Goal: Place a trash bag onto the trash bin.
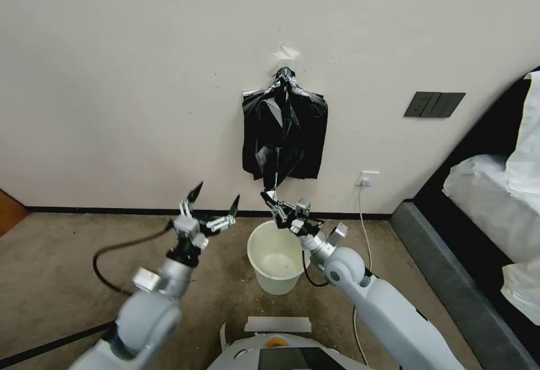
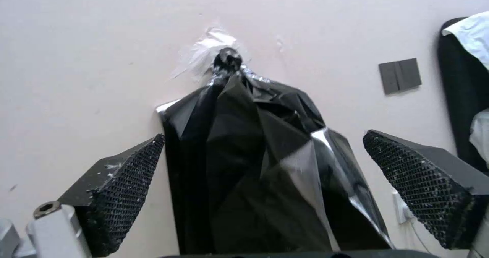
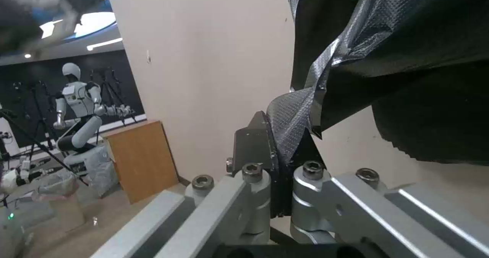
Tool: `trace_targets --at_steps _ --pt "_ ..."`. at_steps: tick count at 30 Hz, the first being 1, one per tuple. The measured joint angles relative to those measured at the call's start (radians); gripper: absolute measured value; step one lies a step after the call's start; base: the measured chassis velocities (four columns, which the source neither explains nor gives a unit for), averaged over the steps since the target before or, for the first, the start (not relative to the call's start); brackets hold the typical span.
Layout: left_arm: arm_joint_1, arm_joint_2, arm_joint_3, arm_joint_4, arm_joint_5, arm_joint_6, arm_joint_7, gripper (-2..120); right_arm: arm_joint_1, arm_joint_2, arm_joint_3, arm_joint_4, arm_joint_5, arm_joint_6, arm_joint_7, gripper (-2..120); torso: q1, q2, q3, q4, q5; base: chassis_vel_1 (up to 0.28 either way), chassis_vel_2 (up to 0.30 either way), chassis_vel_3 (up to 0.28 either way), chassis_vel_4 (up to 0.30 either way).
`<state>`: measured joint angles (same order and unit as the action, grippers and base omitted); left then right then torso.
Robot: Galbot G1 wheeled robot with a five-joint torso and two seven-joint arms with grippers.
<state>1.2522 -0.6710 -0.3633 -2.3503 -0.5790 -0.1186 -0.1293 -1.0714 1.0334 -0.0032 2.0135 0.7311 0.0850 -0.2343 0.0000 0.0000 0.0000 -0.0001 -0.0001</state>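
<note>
There are no words, numbers, brands or signs to read on anything here.
</note>
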Motion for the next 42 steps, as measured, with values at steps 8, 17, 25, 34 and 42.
trace_targets --at_steps 8,17,25,34,42 --pt "-0.377 0.049 0.288 0.101 -0.048 0.068 -0.047 100 -0.022 -0.018 0.023 0.008 -0.028 0.0 -0.005 0 0.0 0.0 0.0 -0.0003 -0.0001 0.0 0.0 0.0 0.0" --pt "-0.648 0.088 0.55 0.15 -0.062 0.148 -0.056 100 -0.016 -0.025 0.031 0.011 -0.03 0.001 -0.009 0 0.0 0.0 0.0 0.0004 0.0 0.0 0.0 0.0 0.0" --pt "-0.808 0.047 0.689 0.177 -0.06 0.278 -0.132 100 -0.012 -0.026 0.028 0.01 -0.032 0.003 -0.013 0 0.0 0.0 0.0 -0.0002 0.0001 0.0 0.0 0.0 0.0" --pt "-0.877 0.073 0.725 0.195 -0.065 0.375 -0.174 100 -0.008 -0.026 0.024 0.014 -0.035 0.005 -0.014 0 0.0 0.0 0.0 0.0001 0.0 0.0 0.0 0.0 0.0" --pt "-0.942 0.084 0.731 0.204 -0.103 0.445 -0.224 100 -0.006 -0.028 0.024 0.022 -0.033 0.006 -0.01 0 0.0 0.0 0.0 0.0 0.0001 0.0 0.0 0.0 0.0"
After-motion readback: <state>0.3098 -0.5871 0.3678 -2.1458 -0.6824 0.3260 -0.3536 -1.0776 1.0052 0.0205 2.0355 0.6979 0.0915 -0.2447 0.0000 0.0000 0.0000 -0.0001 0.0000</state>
